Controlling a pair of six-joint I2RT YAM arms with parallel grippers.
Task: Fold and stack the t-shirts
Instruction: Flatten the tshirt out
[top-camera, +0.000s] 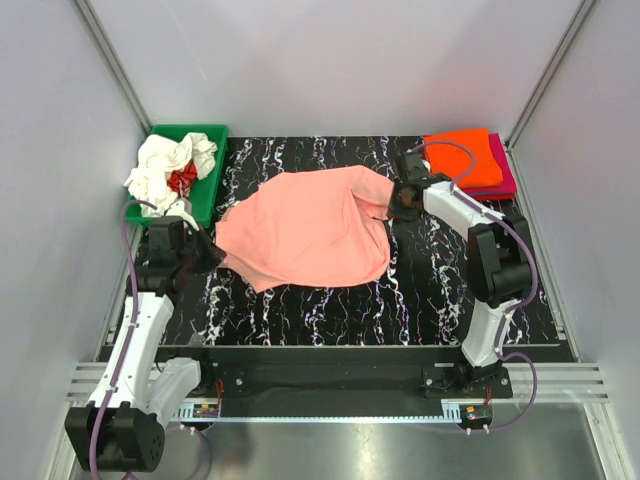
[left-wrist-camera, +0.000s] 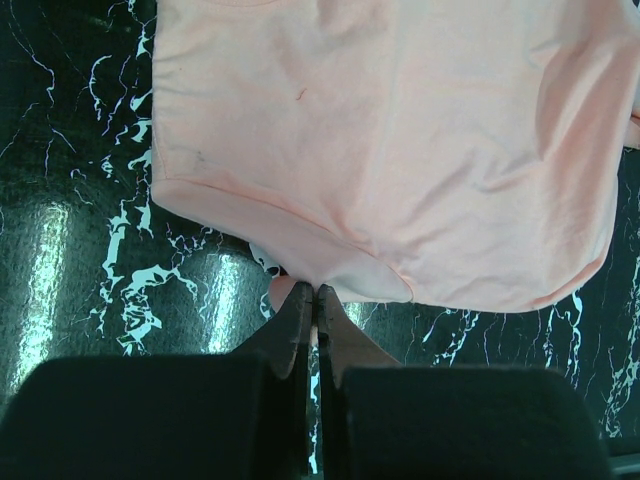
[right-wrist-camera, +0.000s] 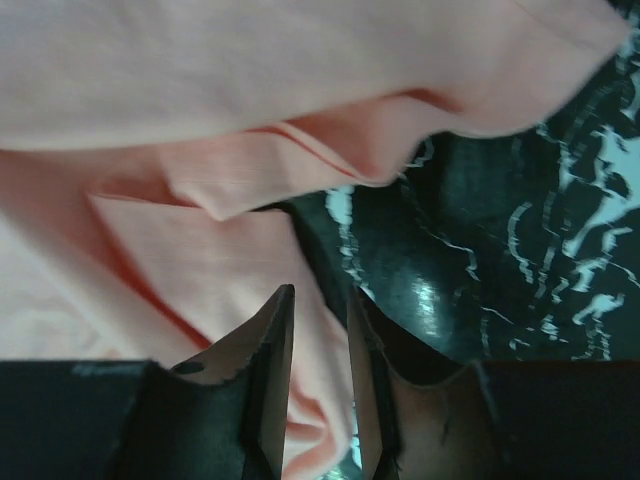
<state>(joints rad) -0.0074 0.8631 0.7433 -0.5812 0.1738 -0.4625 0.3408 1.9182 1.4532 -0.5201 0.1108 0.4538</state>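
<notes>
A salmon-pink t-shirt (top-camera: 300, 230) lies spread across the middle of the black marbled table (top-camera: 400, 300). My left gripper (top-camera: 207, 252) is shut on its left edge, pinching the hem in the left wrist view (left-wrist-camera: 317, 292), with the shirt (left-wrist-camera: 400, 150) stretching away from it. My right gripper (top-camera: 400, 203) is at the shirt's right side. In the right wrist view (right-wrist-camera: 318, 300) its jaws stand narrowly apart with a bunched fold of the shirt (right-wrist-camera: 250, 90) between them. A folded orange t-shirt (top-camera: 465, 158) lies on a magenta one (top-camera: 505, 175) at the back right.
A green bin (top-camera: 212, 180) at the back left holds crumpled white t-shirts (top-camera: 160, 170) and a red one (top-camera: 182, 178). White walls close in the table on three sides. The arm bases stand at the near edge.
</notes>
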